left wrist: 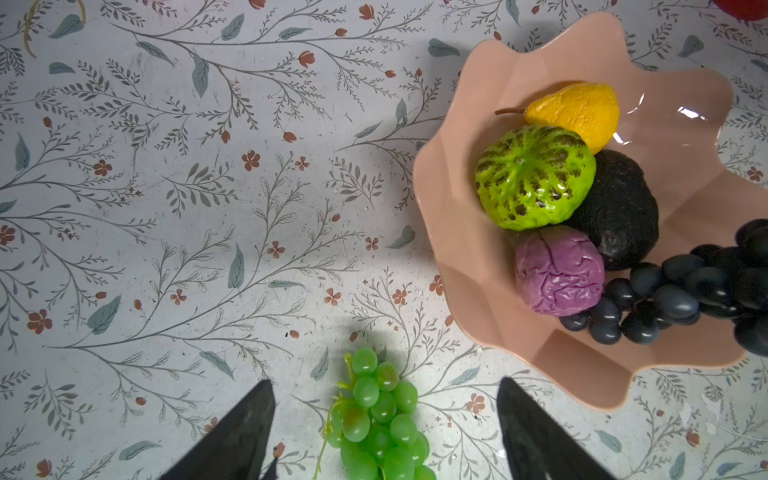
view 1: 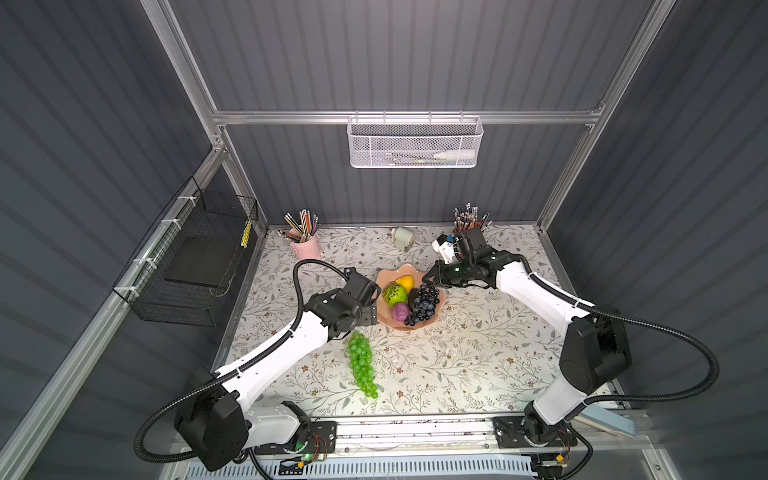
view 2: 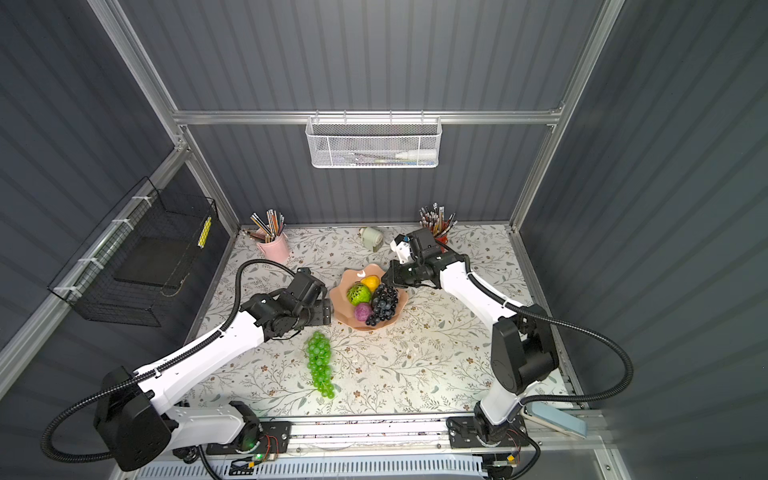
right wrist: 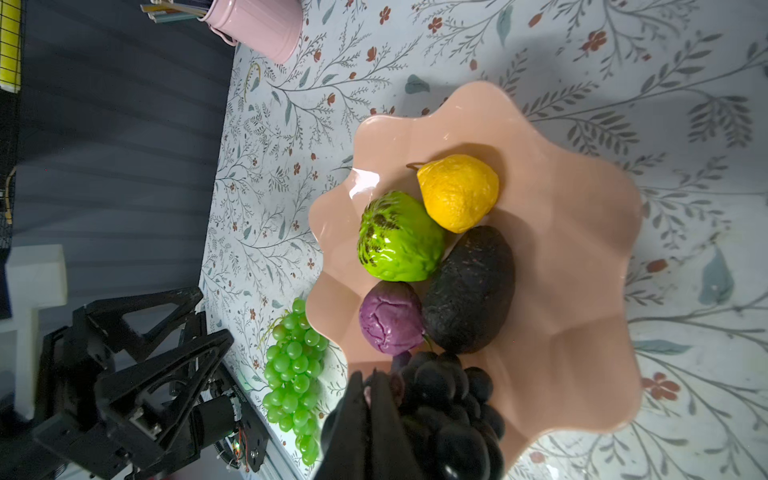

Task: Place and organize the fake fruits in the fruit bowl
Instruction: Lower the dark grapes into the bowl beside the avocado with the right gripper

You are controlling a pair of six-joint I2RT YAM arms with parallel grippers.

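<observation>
The peach-pink fruit bowl [view 1: 388, 276] [left wrist: 478, 104] [right wrist: 582, 249] holds a yellow pear [right wrist: 457, 191], a bumpy green ball [right wrist: 399, 237], a purple lump [right wrist: 390, 318] and a black avocado [right wrist: 469, 291]. My right gripper [view 1: 428, 282] [right wrist: 370, 376] is shut on the stem end of the dark grape bunch [view 1: 424, 305] [left wrist: 673, 295], which trails down into the bowl. The green grape bunch [view 1: 361, 365] [left wrist: 380, 415] lies on the floral table in front of the bowl. My left gripper [view 1: 365, 316] [left wrist: 385, 381] hangs open over its stem end, a finger on either side, not touching.
A pink pencil cup [view 1: 305, 245] stands at the back left, a second pencil cup [view 1: 469, 224] behind the right arm, and a small grey-green sharpener [view 1: 402, 237] between them. A white mesh basket [view 1: 413, 143] and a black wire basket [view 1: 195, 266] hang on the walls.
</observation>
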